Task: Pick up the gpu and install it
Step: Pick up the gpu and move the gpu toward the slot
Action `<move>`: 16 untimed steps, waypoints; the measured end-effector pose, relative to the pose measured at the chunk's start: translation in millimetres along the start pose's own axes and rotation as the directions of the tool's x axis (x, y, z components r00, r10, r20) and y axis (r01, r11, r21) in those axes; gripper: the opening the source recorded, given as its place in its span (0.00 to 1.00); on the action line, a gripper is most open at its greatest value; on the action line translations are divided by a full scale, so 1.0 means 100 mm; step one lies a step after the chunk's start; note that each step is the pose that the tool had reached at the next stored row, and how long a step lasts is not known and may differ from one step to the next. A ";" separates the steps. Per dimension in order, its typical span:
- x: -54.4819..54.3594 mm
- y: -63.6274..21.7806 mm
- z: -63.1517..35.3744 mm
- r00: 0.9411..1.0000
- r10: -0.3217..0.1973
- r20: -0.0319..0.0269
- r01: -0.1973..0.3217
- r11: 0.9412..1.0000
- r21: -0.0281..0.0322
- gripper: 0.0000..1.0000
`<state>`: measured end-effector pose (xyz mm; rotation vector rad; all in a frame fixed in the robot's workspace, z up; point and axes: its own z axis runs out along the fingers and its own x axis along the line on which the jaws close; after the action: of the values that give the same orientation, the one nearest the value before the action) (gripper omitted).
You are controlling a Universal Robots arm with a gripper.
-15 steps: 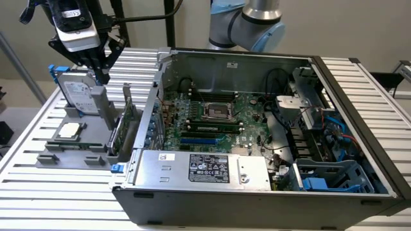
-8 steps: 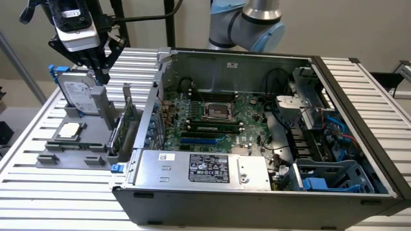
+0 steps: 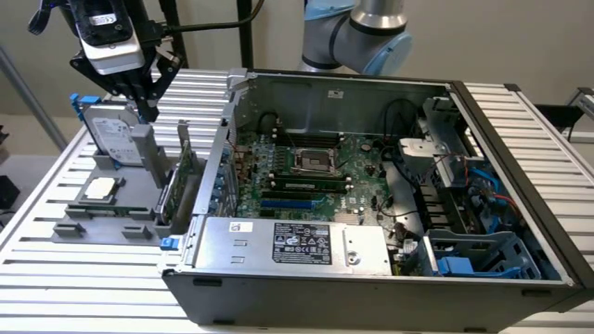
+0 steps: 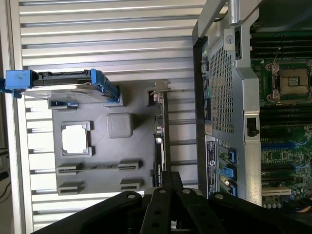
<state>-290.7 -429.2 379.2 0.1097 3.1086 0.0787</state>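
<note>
Exterior view, closed gripper (image 3: 149, 111) above upright gpu (image 3: 183, 174), case wall (image 3: 219, 167) beside

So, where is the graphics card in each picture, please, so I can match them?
Exterior view: the graphics card stands on edge between the hard drive and the computer case, toward the exterior view's left.
Wrist view: the graphics card is a thin edge-on strip beside the case's perforated wall.
Shared landmark: the blue-framed hard drive.

Slatted aluminium table (image 3: 65, 282), beige wall (image 3: 524, 38)
</note>
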 end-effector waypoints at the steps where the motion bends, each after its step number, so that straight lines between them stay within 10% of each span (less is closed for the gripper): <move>1: 0.00 0.000 0.000 1.000 0.000 0.000 0.000 1.000 0.000 0.11; 7: 0.00 0.000 0.000 1.000 0.000 0.000 0.000 1.000 0.001 0.12; 16: 0.00 0.000 0.011 1.000 0.000 0.000 0.000 1.000 0.001 0.48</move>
<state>-290.7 -429.1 378.1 0.1097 3.1085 0.0770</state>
